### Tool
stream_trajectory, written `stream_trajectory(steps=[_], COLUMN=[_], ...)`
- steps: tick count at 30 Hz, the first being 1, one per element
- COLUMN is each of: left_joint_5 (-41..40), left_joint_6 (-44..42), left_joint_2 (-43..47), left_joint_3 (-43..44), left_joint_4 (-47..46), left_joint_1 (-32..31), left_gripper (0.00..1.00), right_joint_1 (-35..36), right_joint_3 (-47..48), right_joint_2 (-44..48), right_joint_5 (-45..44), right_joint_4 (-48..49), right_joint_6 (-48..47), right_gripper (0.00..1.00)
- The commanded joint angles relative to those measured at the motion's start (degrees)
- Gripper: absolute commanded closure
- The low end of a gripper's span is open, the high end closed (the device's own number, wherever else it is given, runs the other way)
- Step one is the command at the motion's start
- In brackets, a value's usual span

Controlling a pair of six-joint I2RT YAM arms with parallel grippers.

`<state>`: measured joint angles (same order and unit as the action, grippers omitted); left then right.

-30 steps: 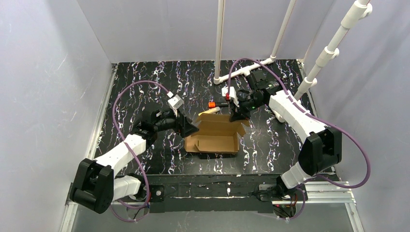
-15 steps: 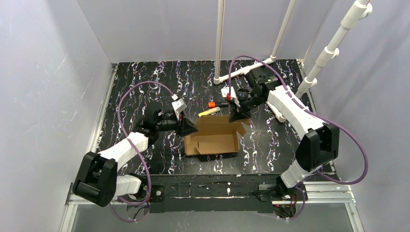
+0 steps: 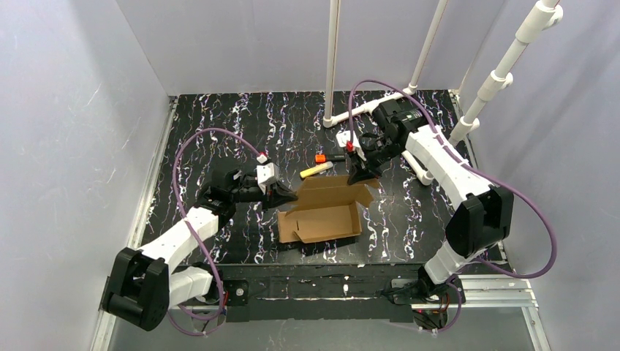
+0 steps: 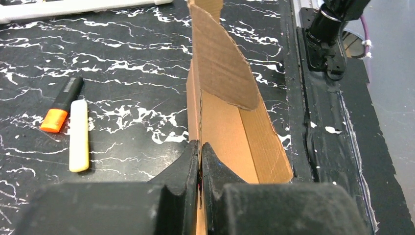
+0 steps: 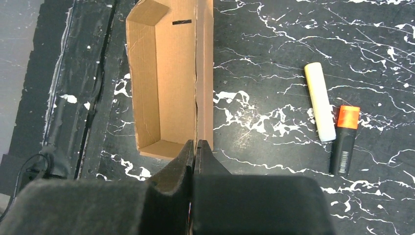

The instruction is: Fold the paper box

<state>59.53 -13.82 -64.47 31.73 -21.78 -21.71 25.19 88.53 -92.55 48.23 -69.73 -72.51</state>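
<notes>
The paper box (image 3: pixel 322 213) is a brown cardboard tray, open on top, held up off the table with its lid flap spread toward the back. My left gripper (image 3: pixel 284 194) is shut on the box's left back corner. In the left wrist view its black fingers (image 4: pixel 186 159) pinch an upright cardboard wall (image 4: pixel 222 68), and the gripper (image 4: pixel 200 146) sits at that wall's near end. My right gripper (image 3: pixel 359 173) is shut at the right back corner. The right wrist view shows it (image 5: pixel 195 143) clamping the fold edge of the box (image 5: pixel 171 83).
A yellow marker (image 3: pixel 316 170) and an orange-capped marker (image 3: pixel 320 157) lie just behind the box, also seen as the yellow one (image 5: pixel 320 103) and the orange one (image 5: pixel 345 139). White pipes (image 3: pixel 363 110) stand at the back. A metal rail (image 3: pixel 329 289) runs along the near edge.
My left gripper has closed on the box's left wall and moved slightly toward the near edge. The box has turned a little. The right gripper has stayed shut at its corner.
</notes>
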Motion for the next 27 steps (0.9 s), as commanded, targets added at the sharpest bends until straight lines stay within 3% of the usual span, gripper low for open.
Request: stream_trajectory(steps=[1, 9, 17, 19, 24, 27], left_joint_5=[7.2, 13.3, 10.5, 7.7, -1.4, -8.3], left_joint_6=[-5.1, -8.1, -6.0, -3.3, 4.8, 15.1], left_joint_2=[-0.1, -6.0, -8.2, -7.4, -4.0, -0.9], left_joint_3=[1.5, 8.6, 10.1, 9.9, 8.9, 9.1], left_joint_4=[-0.6, 1.4, 2.0, 2.0, 2.0, 2.0], left_joint_1=[-0.3, -0.3, -0.4, -0.4, -0.3, 1.0], left_gripper=[1.0, 1.0, 0.99, 0.86, 0.69, 0.58], right_joint_1=[0.3, 0.9, 0.9, 0.8, 0.8, 0.8], right_joint_3=[3.3, 5.4, 4.9, 4.3, 2.0, 0.6], right_joint_2=[-2.0, -3.2, -2.6, -2.3, -1.0, -0.4], right_joint_5=[1.5, 2.5, 0.6, 0.1, -1.3, -2.8], right_joint_4=[-4.0, -9.9, -4.8, -2.9, 1.2, 3.6], right_joint_6=[-2.4, -7.8, -1.5, 0.6, 5.1, 7.7], right_gripper=[0.99, 0.99, 0.99, 0.99, 0.99, 0.99])
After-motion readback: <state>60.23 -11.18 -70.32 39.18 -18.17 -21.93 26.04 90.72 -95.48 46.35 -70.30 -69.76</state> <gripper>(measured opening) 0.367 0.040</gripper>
